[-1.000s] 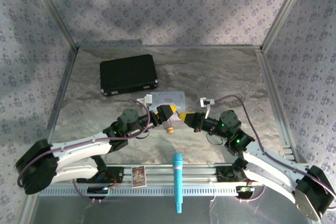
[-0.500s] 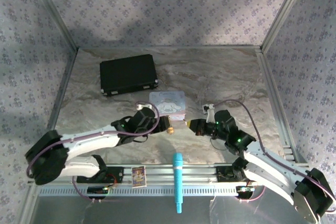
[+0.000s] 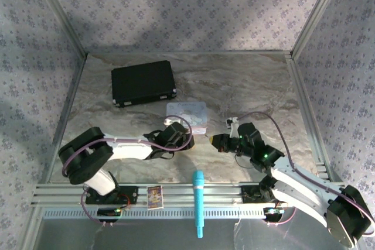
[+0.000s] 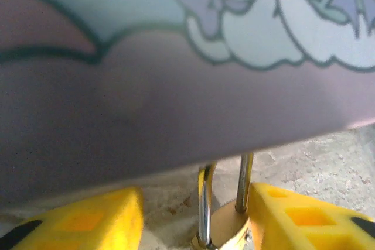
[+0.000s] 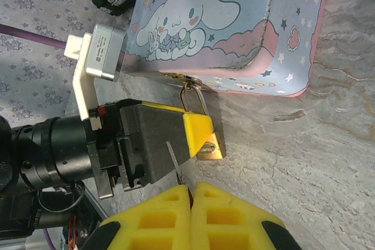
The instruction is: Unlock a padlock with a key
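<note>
The brass padlock (image 4: 225,226) stands on the table against the pastel tin (image 4: 176,86), its silvery shackle upright. My left gripper (image 4: 196,203) is open around it: the right finger (image 4: 293,218) touches the lock body, while the left finger (image 4: 88,223) stands apart from it. In the right wrist view the padlock (image 5: 214,147) peeks out beside the left arm's yellow finger (image 5: 196,130). My right gripper (image 5: 191,188) is shut on the key (image 5: 174,165), whose thin blade points toward the lock from a short way off. From above, the left gripper (image 3: 187,139) and the right gripper (image 3: 212,140) face each other below the tin (image 3: 187,111).
A black case (image 3: 143,82) lies at the back left. A teal pen-like stick (image 3: 198,203) and a small card box (image 3: 154,196) rest on the front rail (image 3: 234,194). Patterned walls close in the left, back and right sides.
The left arm has stretched low toward the tin and its jaws have narrowed around the padlock. The right gripper came down partway toward the table and is still moving.
</note>
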You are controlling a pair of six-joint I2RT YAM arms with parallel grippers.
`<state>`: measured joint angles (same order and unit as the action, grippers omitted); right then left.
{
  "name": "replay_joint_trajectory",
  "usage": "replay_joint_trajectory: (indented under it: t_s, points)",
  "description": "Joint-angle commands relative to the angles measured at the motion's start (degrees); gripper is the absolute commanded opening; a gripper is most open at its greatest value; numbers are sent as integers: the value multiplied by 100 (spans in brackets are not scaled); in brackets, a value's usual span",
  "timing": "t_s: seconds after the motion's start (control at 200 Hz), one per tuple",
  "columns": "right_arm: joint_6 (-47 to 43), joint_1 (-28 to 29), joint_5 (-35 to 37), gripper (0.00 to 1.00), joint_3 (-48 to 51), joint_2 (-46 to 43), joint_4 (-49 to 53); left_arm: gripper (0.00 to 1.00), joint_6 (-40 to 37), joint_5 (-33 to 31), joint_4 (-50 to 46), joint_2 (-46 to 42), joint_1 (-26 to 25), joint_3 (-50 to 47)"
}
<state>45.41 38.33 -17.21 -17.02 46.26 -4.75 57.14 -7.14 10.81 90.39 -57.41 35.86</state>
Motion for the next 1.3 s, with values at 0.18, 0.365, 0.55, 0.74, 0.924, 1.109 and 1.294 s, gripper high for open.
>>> replay_joint_trajectory:
  t_s: [0.18, 0.365, 0.55, 0.74, 0.924, 1.109, 1.294]
  points:
    - [291, -5, -194, 0, 280, 1030, -1195, 25, 189, 81, 757, 616, -157, 54]
    - [1221, 83, -250, 0, 465, 1275, -1614, 16, 524, 6, 667, 505, -158, 44]
    - [2281, 214, -143, 0, 684, 1246, -1951, 10, 1456, -81, 661, 174, -159, -36]
    - [2635, 402, -267, 0, 532, 1504, -2016, 7, 2489, -199, 1123, -157, -157, -340]
    - [3028, 173, -1437, 0, 534, 2663, -3352, 7, 2902, -264, 1446, -283, -154, -461]
    - [2945, 174, -1777, 0, 375, 3119, -3698, 4, 3180, -179, 1539, -112, -131, -446]
    - [2838, 40, -1883, 0, 400, 2958, -3479, 4, 3620, -165, 1986, 57, -113, -619]
